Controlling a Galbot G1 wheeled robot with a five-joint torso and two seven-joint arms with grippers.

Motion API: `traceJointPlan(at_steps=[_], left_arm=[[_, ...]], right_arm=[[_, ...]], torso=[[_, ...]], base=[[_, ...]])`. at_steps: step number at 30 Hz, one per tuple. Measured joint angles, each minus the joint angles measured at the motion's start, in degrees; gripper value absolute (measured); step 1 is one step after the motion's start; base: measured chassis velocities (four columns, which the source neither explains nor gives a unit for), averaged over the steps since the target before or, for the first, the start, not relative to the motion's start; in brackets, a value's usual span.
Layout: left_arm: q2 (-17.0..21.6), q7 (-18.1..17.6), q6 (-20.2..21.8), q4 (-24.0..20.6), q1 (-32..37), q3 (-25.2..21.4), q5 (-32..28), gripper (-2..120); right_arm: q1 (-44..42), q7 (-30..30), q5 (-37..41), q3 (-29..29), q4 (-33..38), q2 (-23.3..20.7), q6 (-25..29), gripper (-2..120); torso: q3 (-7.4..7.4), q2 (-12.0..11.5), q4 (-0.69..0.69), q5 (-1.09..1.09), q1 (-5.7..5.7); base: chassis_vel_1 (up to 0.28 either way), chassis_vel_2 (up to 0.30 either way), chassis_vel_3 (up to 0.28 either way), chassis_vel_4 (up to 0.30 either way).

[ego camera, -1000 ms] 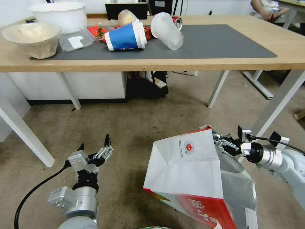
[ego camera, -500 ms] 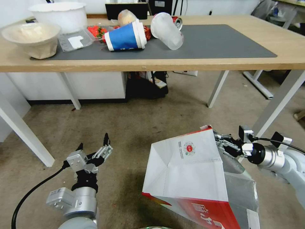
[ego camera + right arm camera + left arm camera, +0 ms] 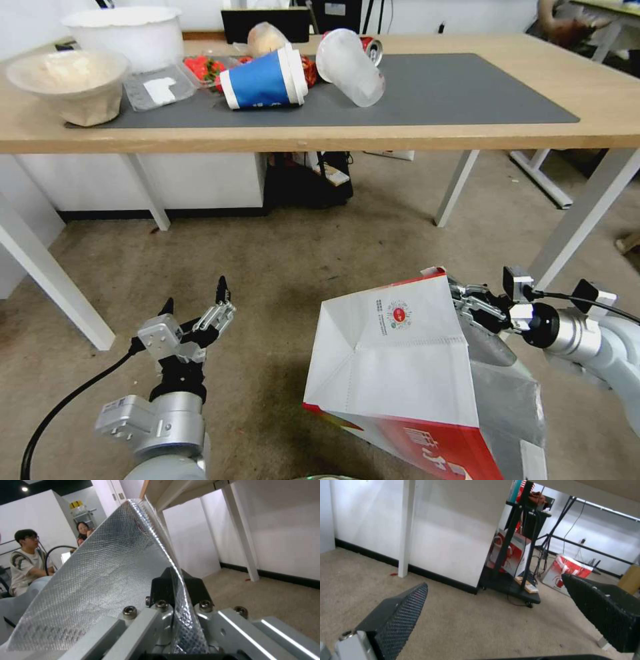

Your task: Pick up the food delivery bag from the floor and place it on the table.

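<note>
The food delivery bag (image 3: 400, 360) is low at the right over the floor (image 3: 300, 260), tilted, with a white side, a small red logo and a red panel. Its lower end runs off the picture's bottom edge. My right gripper (image 3: 467, 301) is at the bag's upper right rim. In the right wrist view the right gripper (image 3: 176, 580) is shut on the bag's silver foil-lined edge (image 3: 100, 580). My left gripper (image 3: 197, 303) is open low at the left, apart from the bag. The left gripper (image 3: 495, 580) has only carpet between its fingers. The table (image 3: 600, 87) stretches across the far side.
On the table's grey mat (image 3: 453, 87) lie a blue paper cup (image 3: 260, 77), a clear plastic cup (image 3: 350, 63), a can and food trays. White bowls (image 3: 67, 80) are at its left. White table legs (image 3: 580, 220) stand close to my right arm. A black rack (image 3: 307, 180) is under the table.
My right gripper and the bag's rim have drifted slightly to the right. The left arm has stayed where it was.
</note>
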Motion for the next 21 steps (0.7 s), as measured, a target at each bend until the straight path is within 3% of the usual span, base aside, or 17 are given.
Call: traceJointPlan(at_steps=[21], left_arm=[[0.3,0.5,0.1,-0.1,0.2,0.1,0.9,100]], right_arm=[[-2.5,0.0,-0.5,2.0,2.4,-0.2,0.2,0]], torso=[[4.53,5.1,0.00,0.00,0.56]], base=[[0.000,0.000,0.000,0.000]])
